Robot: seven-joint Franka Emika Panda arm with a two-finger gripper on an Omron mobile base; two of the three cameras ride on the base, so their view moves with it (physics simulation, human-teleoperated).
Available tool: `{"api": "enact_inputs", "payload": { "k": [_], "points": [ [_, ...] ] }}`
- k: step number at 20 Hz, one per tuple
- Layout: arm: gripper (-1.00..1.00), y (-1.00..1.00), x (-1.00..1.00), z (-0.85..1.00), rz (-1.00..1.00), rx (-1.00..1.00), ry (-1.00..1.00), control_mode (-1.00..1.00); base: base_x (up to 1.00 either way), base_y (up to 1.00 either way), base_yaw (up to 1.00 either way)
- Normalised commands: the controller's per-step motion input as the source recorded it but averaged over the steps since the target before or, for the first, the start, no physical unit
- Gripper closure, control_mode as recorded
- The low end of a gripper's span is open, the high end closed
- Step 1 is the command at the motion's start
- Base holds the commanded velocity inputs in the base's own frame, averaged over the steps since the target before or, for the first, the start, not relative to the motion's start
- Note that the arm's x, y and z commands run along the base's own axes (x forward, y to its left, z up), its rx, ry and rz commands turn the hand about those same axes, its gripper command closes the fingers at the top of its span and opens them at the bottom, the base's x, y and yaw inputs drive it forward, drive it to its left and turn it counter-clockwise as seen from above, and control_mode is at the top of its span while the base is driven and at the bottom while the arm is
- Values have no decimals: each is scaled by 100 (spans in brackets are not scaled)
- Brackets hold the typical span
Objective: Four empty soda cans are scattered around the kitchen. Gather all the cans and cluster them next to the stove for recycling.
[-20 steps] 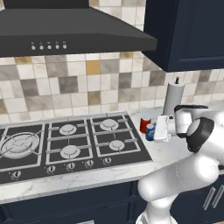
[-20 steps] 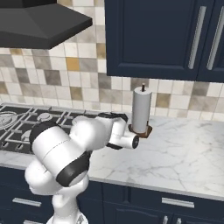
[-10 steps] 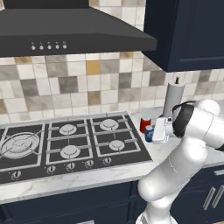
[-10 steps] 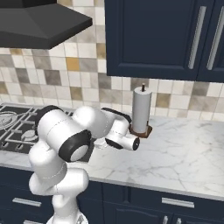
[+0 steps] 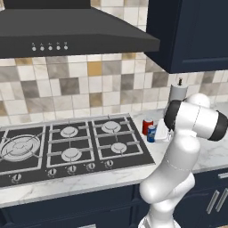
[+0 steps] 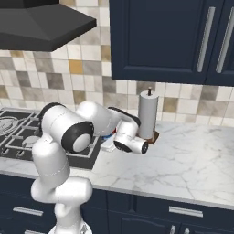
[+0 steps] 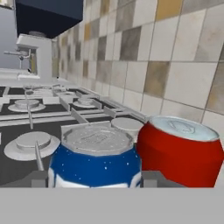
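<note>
A blue soda can (image 7: 94, 164) stands on the marble counter just right of the black stove (image 5: 67, 147), touching a red soda can (image 7: 179, 151) beside it. In the hand view my gripper (image 7: 96, 177) has its fingertips (image 7: 38, 178) pressed to both sides of the blue can, shut on it. From the left base view the red soda can (image 5: 147, 126) and the blue soda can (image 5: 152, 132) sit at the cooktop's right edge, with the gripper (image 5: 161, 133) reaching in from the right. The arm hides most of both cans in the right base view.
A tall white paper towel roll (image 6: 147, 114) on a dark base stands behind the arm near the tiled backsplash. A dark range hood (image 5: 67, 35) hangs over the stove, and navy upper cabinets (image 6: 169, 41) hang over the counter. White marble counter (image 6: 192, 160) stretches to the right.
The arm's elbow and forearm have swung round and risen. The hand stays at the blue can, and both cans stand where they were.
</note>
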Motion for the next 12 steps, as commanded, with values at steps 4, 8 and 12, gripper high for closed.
{"api": "enact_inputs", "payload": {
  "k": [4,8,12],
  "points": [
    [-100,0,1,-24,0,0,0,-100,0,0,0],
    [-100,0,0,-22,0,0,-1,-100,0,0,0],
    [-100,0,0,-20,0,0,0,-100,0,0,0]
  ]
}}
